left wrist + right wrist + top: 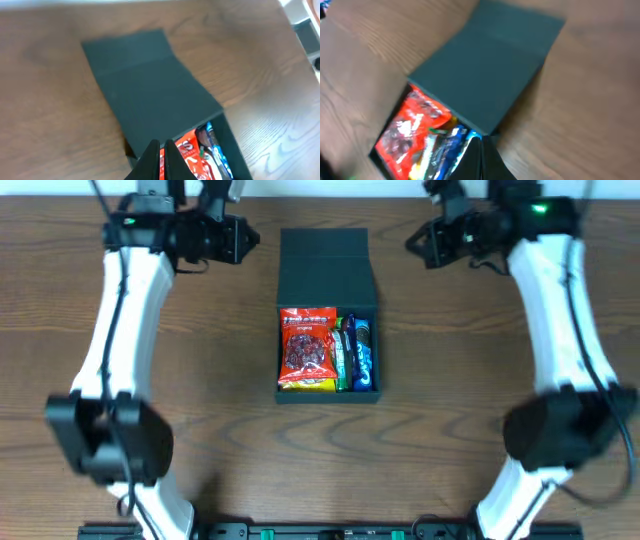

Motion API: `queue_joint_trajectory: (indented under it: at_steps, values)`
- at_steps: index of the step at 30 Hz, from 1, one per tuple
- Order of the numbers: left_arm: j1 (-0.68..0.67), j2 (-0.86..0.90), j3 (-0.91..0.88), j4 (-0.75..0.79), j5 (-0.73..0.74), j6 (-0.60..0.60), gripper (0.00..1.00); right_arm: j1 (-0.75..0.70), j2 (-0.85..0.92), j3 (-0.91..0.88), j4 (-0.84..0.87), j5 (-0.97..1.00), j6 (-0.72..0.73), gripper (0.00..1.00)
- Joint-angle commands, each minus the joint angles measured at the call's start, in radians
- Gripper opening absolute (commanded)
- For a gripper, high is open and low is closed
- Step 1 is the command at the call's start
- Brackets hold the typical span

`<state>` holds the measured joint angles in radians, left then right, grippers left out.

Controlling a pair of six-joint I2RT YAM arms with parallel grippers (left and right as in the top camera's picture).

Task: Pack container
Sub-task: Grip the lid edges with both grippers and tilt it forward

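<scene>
Overhead: container (328,396) sits mid-table, between the two arms and well apart from both; square rigid box, matte dark teal-green, plain, mouth facing up; lid (325,260) is folded back flat on the far side, so the opened container's long axis runs near-far, hinge at the box's far edge; inside, a glossy red packet (307,345) fills the left part, a thin green packet (343,358) next to it, a blue packet (364,360) against the right wall; all three packets lie long axis near-far; table (200,390) is brown wood grain, smooth; left gripper (248,240) is far left of the lid, tip pointing right toward it, not touching; right gripper (412,243) is far right of the lid, tip pointing left, also clear of it; arms are white shells with black joints.

Left wrist: the flat lid fills the middle, a faint crease across it; box mouth at bottom right with red and blue packets showing; fingers (151,161) are pressed together, only a thin slit between them, holding nothing.

Right wrist: blurry; lid runs from the middle to top right, box mouth at lower left, red packet crinkly and shiny, blue packet beside it; the dark fingers (487,165) are closed to a point at the bottom edge, empty.
</scene>
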<state>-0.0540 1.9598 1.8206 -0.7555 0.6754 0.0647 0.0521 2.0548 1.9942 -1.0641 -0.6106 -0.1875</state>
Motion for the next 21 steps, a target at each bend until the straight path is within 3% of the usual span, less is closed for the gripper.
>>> queue_joint_trajectory:
  at_steps: [1, 6, 21]
  values:
    - [0.013, 0.114, -0.019, 0.021, 0.057, -0.118, 0.06, -0.053, 0.099, -0.014, 0.013, -0.176, 0.062, 0.01]
    - [0.020, 0.265, -0.019, 0.034, 0.135, -0.207, 0.06, -0.083, 0.263, -0.014, 0.013, -0.345, 0.068, 0.01]
    - [0.022, 0.409, -0.019, 0.055, 0.130, -0.346, 0.06, -0.007, 0.467, -0.014, 0.052, -0.392, 0.114, 0.01]
